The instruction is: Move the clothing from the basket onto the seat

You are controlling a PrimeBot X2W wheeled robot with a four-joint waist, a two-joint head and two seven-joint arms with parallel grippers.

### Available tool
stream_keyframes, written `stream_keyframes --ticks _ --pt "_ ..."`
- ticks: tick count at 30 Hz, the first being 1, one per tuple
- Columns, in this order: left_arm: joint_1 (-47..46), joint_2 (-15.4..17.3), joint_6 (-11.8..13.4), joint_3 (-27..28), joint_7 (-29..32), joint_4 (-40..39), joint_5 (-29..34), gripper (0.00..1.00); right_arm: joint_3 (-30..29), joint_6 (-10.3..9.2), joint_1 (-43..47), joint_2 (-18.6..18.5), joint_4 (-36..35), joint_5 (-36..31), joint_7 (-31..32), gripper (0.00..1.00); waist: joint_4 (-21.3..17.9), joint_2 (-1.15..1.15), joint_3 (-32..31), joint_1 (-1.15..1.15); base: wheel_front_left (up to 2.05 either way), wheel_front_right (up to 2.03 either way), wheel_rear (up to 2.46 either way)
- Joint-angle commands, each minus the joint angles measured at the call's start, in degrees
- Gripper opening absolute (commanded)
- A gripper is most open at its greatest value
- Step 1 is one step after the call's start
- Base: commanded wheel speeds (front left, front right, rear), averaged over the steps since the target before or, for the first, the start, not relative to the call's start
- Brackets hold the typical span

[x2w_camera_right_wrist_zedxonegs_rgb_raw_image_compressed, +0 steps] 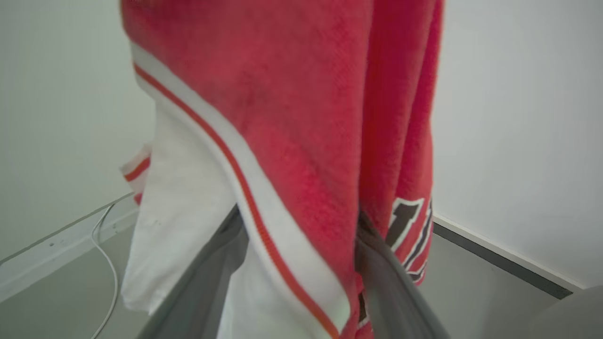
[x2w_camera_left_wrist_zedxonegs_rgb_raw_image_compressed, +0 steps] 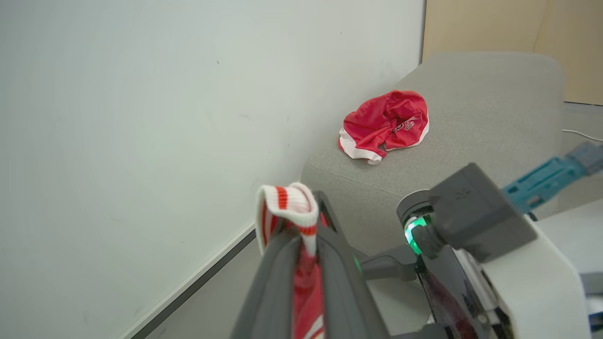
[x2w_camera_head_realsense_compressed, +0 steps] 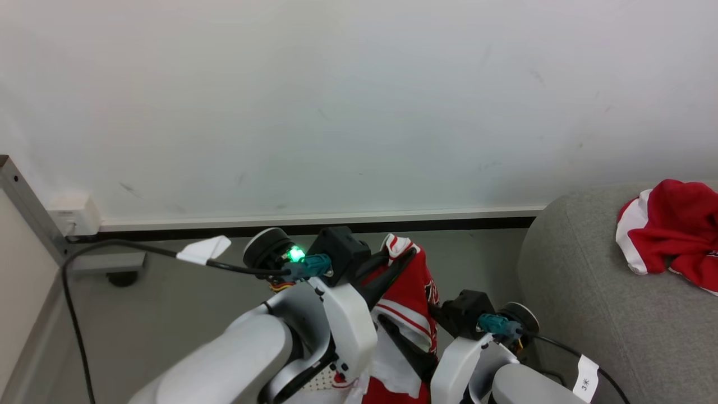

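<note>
White wall (x2w_camera_head_realsense_compressed: 359, 101) spans the back, with a dark skirting strip (x2w_camera_head_realsense_compressed: 314, 227) along its base. A grey floor (x2w_camera_head_realsense_compressed: 168, 292) strip runs between the wall and the robot.

Large grey woven-fabric sofa (x2w_camera_head_realsense_compressed: 589, 292) sits on the right. Its rounded edge faces the arms and there is a floor gap beside it.

Bright red garment with white stripes and trim (x2w_camera_head_realsense_compressed: 409, 286) hangs in the air over the floor, between the two forearms. It is left of the sofa edge and not touching it. Black-and-white numerals on it look like "1", but the rest is folded away.

Second red-and-white garment (x2w_camera_head_realsense_compressed: 673, 235) lies crumpled on the sofa top, well in from the rounded edge. Its print is too small to read.

Left hand (x2w_camera_left_wrist_zedxonegs_rgb_raw_image_compressed: 301, 230) is clamped on the held garment's white ribbed trim, which pokes up past the fingertips.

Right hand (x2w_camera_right_wrist_zedxonegs_rgb_raw_image_compressed: 301, 226) is lower. Its fingers (x2w_camera_right_wrist_zedxonegs_rgb_raw_image_compressed: 377, 263) stand apart with fabric between and over them, and I can't tell if it's pinching.

White tag on right cable (x2w_camera_head_realsense_compressed: 583, 384) reads "3米". White tag on left cable (x2w_camera_head_realsense_compressed: 205, 249) shows no writing.
</note>
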Motion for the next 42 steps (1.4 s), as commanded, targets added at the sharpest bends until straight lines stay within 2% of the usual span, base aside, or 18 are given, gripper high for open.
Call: stream_keyframes --ticks 1,9,10,11,12,13,14,23,31,42 --pt "-0.46 -0.24 0.05 0.16 -0.11 -0.01 -0.24 0.00 0.48 -0.13 -1.24 0.87 1.82 1.92 -1.08 0.00 0.49 0.00 -0.16 0.00 0.00 0.00 0.00" --pt "1.66 0.50 1.30 1.15 -1.49 1.99 -1.54 0.00 3.01 -0.13 -3.00 1.81 5.15 6.71 -5.25 0.00 0.84 0.00 0.07 0.00 0.00 0.00 0.00" --pt "1.91 0.58 1.60 1.37 -1.94 2.24 -1.48 0.07 3.13 -0.13 -3.23 1.87 5.46 7.11 -5.53 0.00 0.78 0.00 0.12 0.00 0.00 0.00 0.00" --pt "2.33 0.69 1.80 1.52 -2.44 2.60 -1.47 0.32 3.13 -0.13 -3.52 1.87 5.70 7.42 -5.94 0.00 0.68 0.00 0.16 0.00 0.00 0.00 0.00" --pt "2.84 0.81 2.02 1.59 -2.97 2.98 -1.61 0.49 3.10 -0.13 -3.81 1.84 5.96 7.68 -6.11 0.00 0.57 0.00 0.19 0.00 0.00 0.00 0.00" --pt "3.24 1.12 2.15 1.59 -3.53 3.37 -1.45 0.85 2.98 -0.13 -4.08 1.83 6.22 7.86 -6.48 0.00 0.43 0.00 0.22 0.00 0.00 0.00 0.00" --pt "3.77 1.32 2.43 1.73 -4.08 3.74 -1.42 1.00 2.71 -0.13 -4.26 1.83 6.51 8.05 -6.57 0.00 0.29 0.00 0.22 0.00 0.00 0.00 0.00" --pt "9.62 2.12 3.56 2.10 -11.38 6.32 -1.57 1.00 -0.08 -0.13 -5.63 0.45 6.85 8.01 -7.32 0.00 0.08 0.00 0.08 0.00 0.00 0.00 0.00" --pt "15.09 1.51 2.99 1.36 -19.16 9.12 -1.89 1.00 -7.85 -0.13 -5.52 -1.69 2.91 4.69 -7.29 0.00 0.37 0.00 0.38 0.00 0.00 0.00 0.00" --pt "15.85 0.16 2.33 1.57 -22.51 12.00 -1.15 1.00 -11.02 -0.13 -4.03 -3.08 0.50 2.35 -7.30 0.00 -0.56 0.00 0.39 0.00 0.00 0.00 0.00"
